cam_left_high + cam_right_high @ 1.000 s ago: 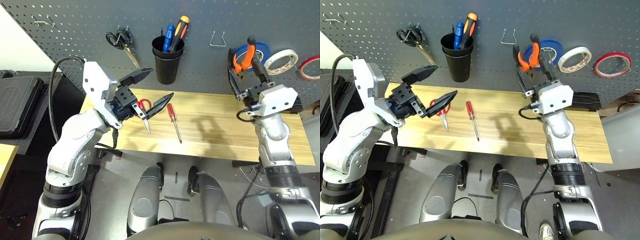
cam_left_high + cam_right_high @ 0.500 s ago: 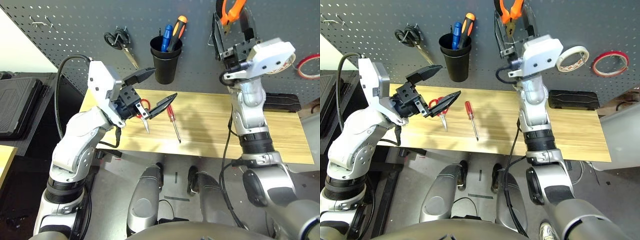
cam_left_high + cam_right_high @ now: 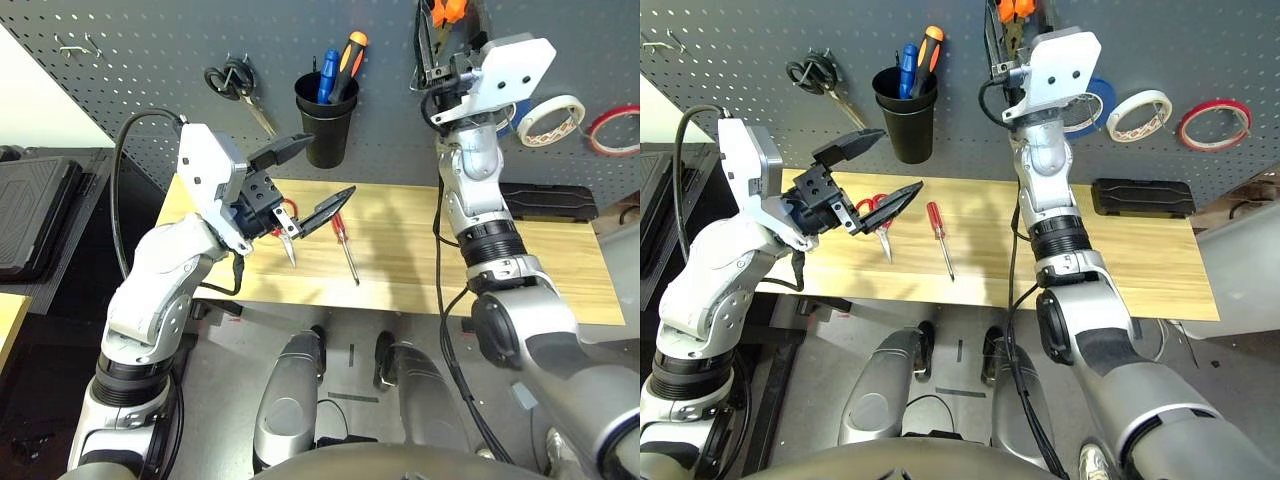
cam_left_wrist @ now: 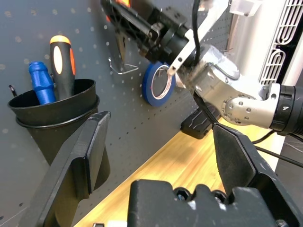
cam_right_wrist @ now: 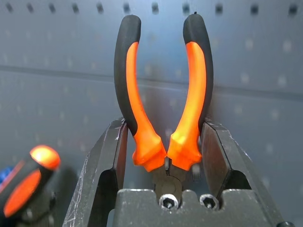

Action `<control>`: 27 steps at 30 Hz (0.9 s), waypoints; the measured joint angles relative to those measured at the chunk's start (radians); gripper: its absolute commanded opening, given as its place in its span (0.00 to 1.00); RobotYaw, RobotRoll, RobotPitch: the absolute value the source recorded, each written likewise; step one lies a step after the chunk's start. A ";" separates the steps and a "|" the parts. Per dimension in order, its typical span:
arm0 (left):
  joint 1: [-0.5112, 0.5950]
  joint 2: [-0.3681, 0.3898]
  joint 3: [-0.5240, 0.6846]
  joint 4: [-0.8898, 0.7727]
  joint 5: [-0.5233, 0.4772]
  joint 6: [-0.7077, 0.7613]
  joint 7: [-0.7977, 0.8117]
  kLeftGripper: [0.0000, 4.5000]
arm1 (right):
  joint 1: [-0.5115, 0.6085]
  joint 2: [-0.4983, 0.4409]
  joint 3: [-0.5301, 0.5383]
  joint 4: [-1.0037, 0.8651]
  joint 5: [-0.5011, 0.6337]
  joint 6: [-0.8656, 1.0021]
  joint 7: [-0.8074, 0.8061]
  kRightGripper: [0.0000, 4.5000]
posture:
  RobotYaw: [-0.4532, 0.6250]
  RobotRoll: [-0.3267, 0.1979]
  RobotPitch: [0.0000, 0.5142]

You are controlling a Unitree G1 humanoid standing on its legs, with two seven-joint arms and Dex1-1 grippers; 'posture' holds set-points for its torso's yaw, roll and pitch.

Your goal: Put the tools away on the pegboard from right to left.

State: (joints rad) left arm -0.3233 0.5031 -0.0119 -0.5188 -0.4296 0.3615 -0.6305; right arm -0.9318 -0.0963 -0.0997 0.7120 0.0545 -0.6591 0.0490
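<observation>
The right claw [image 5: 164, 156] grips the orange-and-black-handled pliers [image 5: 163, 94] high against the pegboard [image 3: 150, 40], while the left claw [image 3: 300, 180] hovers wide open and empty over the red-handled scissors [image 3: 285, 215] and slim red-handled screwdriver [image 3: 345, 245] lying on the bench [image 3: 420, 250].

Orange-and-black pliers [image 5: 163, 101], dark grey dotted pegboard [image 3: 150, 40], red-handled screwdriver [image 3: 343, 243], pale wood table [image 3: 420, 250].

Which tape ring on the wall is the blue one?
The blue tape ring hangs nearest the right gripper. The white ring and the thin red ring hang farther to the robot's right.
</observation>
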 measured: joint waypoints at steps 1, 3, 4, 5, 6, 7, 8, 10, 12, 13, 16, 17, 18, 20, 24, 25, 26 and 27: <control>0.000 0.000 0.000 0.002 0.001 -0.001 0.000 1.00 | 0.000 0.003 0.000 0.001 0.000 0.004 -0.004 0.55 | 0.72 0.62 0.40; 0.000 0.000 0.000 0.005 0.002 -0.003 0.000 1.00 | 0.000 0.011 0.000 0.002 0.001 0.017 -0.011 0.55 | 0.72 0.62 0.41; 0.000 0.000 0.000 0.008 0.003 -0.003 0.000 1.00 | 0.001 0.014 0.000 0.003 0.001 0.024 -0.012 0.55 | 0.72 0.62 0.41; 0.000 0.000 -0.001 0.012 0.003 -0.004 0.000 1.00 | 0.003 0.016 0.000 0.003 0.001 0.034 -0.013 0.55 | 0.72 0.62 0.41; 0.000 0.000 -0.001 0.015 0.004 -0.005 0.000 1.00 | 0.006 0.018 0.000 0.003 0.001 0.044 -0.014 0.55 | 0.72 0.62 0.42; 0.000 0.000 -0.002 0.019 0.005 -0.006 0.000 1.00 | 0.013 0.019 0.000 0.004 0.001 0.054 -0.015 0.62 | 0.72 0.62 0.42; 0.000 0.000 -0.003 0.021 0.005 -0.007 0.000 1.00 | 0.021 0.021 0.000 0.004 0.000 0.064 -0.017 0.71 | 0.72 0.62 0.42; 0.000 0.000 -0.008 0.022 0.006 -0.009 0.000 1.00 | 0.042 0.025 0.001 0.003 -0.001 0.069 -0.022 0.82 | 0.72 0.62 0.42; 0.000 0.000 -0.009 0.023 0.008 -0.011 0.000 1.00 | 0.065 0.023 0.002 0.001 -0.007 0.064 -0.026 0.98 | 0.71 0.62 0.43; 0.000 0.000 -0.009 0.023 0.009 -0.011 0.000 1.00 | 0.076 0.016 0.003 -0.003 -0.013 0.057 -0.025 1.00 | 0.71 0.62 0.43; 0.001 0.001 -0.009 0.023 0.012 -0.011 0.000 1.00 | 0.113 -0.002 0.011 -0.021 -0.032 0.017 -0.012 1.00 | 0.71 0.62 0.43; 0.001 0.001 -0.010 0.023 0.013 -0.011 0.000 1.00 | 0.119 -0.005 0.013 -0.026 -0.036 0.003 -0.007 1.00 | 0.71 0.62 0.43; 0.001 0.001 -0.011 0.023 0.015 -0.012 0.000 1.00 | 0.128 -0.008 0.013 -0.040 -0.038 -0.011 -0.001 1.00 | 0.71 0.62 0.43; 0.001 0.001 -0.013 0.024 0.017 -0.012 0.000 1.00 | 0.154 -0.024 0.015 -0.082 -0.041 -0.046 0.017 1.00 | 0.72 0.62 0.44; 0.002 0.002 -0.014 0.024 0.021 -0.012 0.000 1.00 | 0.234 -0.066 0.025 -0.157 -0.038 -0.103 0.074 1.00 | 0.72 0.62 0.44; 0.003 0.002 -0.015 0.025 0.022 -0.012 0.000 1.00 | 0.255 -0.073 0.028 -0.172 -0.035 -0.109 0.087 1.00 | 0.72 0.62 0.44; 0.004 0.002 -0.016 0.024 0.023 -0.012 0.000 1.00 | 0.291 -0.085 0.030 -0.197 -0.030 -0.115 0.104 1.00 | 0.72 0.62 0.44; 0.006 0.002 -0.016 0.025 0.025 -0.011 0.000 1.00 | 0.318 -0.095 0.030 -0.211 -0.026 -0.119 0.116 1.00 | 0.72 0.62 0.45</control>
State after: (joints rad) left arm -0.3172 0.5050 -0.0280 -0.4936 -0.4047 0.3504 -0.6306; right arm -0.6135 -0.1913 -0.0697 0.5012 0.0290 -0.7778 0.1645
